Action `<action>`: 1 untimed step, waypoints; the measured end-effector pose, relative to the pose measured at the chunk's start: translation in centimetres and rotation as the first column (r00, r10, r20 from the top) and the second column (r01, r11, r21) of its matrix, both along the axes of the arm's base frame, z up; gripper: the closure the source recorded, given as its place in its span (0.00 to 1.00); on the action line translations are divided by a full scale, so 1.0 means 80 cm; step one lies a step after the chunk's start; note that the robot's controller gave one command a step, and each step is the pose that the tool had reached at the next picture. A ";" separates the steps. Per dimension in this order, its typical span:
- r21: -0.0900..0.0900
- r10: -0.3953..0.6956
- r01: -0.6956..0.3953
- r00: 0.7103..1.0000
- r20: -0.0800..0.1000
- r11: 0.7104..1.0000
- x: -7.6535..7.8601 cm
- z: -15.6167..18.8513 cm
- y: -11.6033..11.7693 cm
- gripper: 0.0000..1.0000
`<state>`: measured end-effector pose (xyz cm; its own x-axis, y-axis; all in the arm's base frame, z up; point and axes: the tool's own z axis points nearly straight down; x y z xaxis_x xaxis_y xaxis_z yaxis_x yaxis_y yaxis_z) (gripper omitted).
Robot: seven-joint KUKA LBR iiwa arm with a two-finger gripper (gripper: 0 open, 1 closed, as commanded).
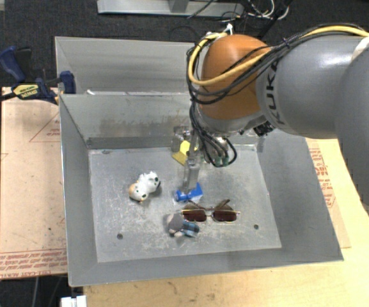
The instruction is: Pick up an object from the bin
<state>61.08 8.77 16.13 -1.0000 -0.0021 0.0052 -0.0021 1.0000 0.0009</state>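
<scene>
My gripper (189,174) reaches down into the middle of the bin from under the orange wrist cover. Its fingers point at a small blue object (189,194) lying on the bin floor, and the tips stand right at its top edge. Just below that lies a pair of sunglasses (210,214) with dark reddish lenses. To the left of the sunglasses sits a small grey and blue toy figure (181,226). A white and tan plush animal (144,187) lies to the left of the gripper.
A small yellow piece (184,148) shows beside the gripper's upper body, near the bin's back wall. The arm and its cables cover the bin's upper right.
</scene>
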 end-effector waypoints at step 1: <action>0.001 -0.002 0.002 1.000 0.007 1.000 0.001 0.006 -0.001 0.00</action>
